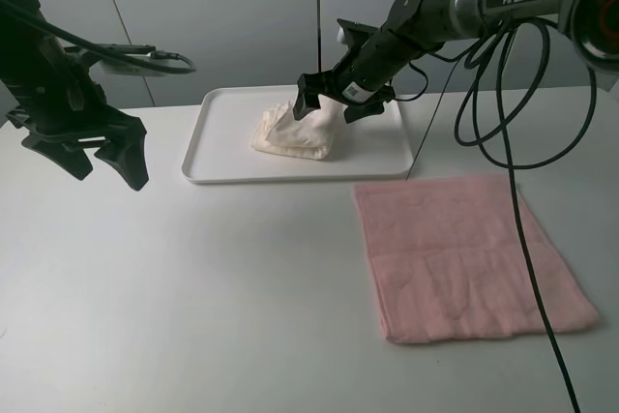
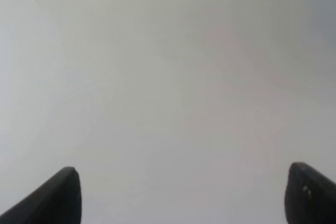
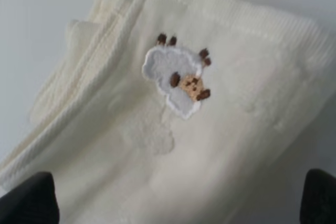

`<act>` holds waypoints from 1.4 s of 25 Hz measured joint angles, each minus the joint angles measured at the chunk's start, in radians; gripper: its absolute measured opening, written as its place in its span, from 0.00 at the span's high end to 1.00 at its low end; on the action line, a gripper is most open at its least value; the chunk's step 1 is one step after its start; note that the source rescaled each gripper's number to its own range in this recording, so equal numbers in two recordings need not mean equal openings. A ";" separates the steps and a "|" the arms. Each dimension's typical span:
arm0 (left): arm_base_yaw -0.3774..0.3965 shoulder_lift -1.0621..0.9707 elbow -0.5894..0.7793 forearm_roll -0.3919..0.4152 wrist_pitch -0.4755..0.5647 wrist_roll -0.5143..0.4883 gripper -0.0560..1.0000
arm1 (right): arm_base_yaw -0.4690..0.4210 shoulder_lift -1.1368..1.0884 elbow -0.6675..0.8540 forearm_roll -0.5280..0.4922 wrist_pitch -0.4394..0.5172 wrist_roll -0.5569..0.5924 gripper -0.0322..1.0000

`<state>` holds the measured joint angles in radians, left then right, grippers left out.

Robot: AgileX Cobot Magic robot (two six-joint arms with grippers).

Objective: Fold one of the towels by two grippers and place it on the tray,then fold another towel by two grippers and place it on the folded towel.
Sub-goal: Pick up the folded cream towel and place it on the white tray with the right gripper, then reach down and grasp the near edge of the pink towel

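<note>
Lying flat toward the table's (image 1: 193, 287) near right corner: pink towel (image 1: 469, 253), nothing touching it. Left end effector (image 1: 104, 163) hangs near the left edge, fingers spread wide, nothing between them; its wrist view shows only bare table. White tray (image 1: 208, 169) sits mid far edge. Cream towel (image 1: 290, 132) is on it, folded but bunched, sheep patch (image 3: 176, 80) facing up. Right end effector (image 1: 334, 106) is just above that towel, fingers apart, possibly brushing the cloth; hard to tell.

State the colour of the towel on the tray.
Cream towel, sheep patch; clearest in right wrist view.
</note>
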<state>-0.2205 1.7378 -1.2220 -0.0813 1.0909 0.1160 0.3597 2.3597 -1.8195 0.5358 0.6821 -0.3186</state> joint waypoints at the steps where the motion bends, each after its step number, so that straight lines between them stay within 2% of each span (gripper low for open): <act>1: 0.000 0.000 0.000 0.000 0.000 0.002 0.01 | 0.000 -0.024 0.000 -0.040 0.008 0.005 0.00; 5: 0.000 0.000 0.000 0.000 0.000 0.017 0.01 | 0.000 -0.129 0.000 -0.220 0.056 0.012 0.00; 9: 0.000 0.000 0.000 0.000 0.000 0.038 0.01 | 0.000 -0.238 0.000 -0.400 0.166 0.019 0.00; 12: 0.000 0.000 0.000 0.000 0.000 0.062 0.01 | -0.004 -0.320 0.010 -0.465 0.229 0.055 0.00; 14: 0.000 0.000 0.000 0.000 0.000 0.066 0.01 | -0.017 -0.385 0.074 -0.473 0.228 0.076 0.00; 18: -0.010 0.000 0.000 0.004 0.008 0.072 0.01 | -0.042 -0.553 0.335 -0.536 0.139 0.098 0.00; 22: -0.103 0.000 0.000 0.027 0.011 0.110 0.01 | -0.042 -0.736 0.592 -0.612 0.108 0.109 0.00; 26: -0.226 0.000 0.000 0.081 -0.021 0.122 0.01 | -0.042 -0.881 0.737 -0.638 0.158 0.083 0.00; 28: -0.268 0.000 0.000 0.094 -0.029 0.143 0.01 | -0.042 -0.926 0.785 -0.644 0.211 0.050 0.00; 30: -0.307 0.000 0.000 0.101 -0.037 0.186 0.01 | -0.042 -0.950 0.817 -0.651 0.305 -0.038 0.00; 33: -0.358 0.000 0.000 0.112 -0.067 0.286 0.01 | -0.042 -0.957 0.857 -0.671 0.425 -0.184 0.00; 35: -0.391 0.000 0.000 0.112 -0.104 0.358 0.01 | -0.042 -0.957 0.878 -0.678 0.458 -0.231 0.00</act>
<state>-0.6119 1.7378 -1.2220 0.0308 0.9871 0.4736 0.3176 1.4024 -0.9416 -0.1425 1.1398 -0.5497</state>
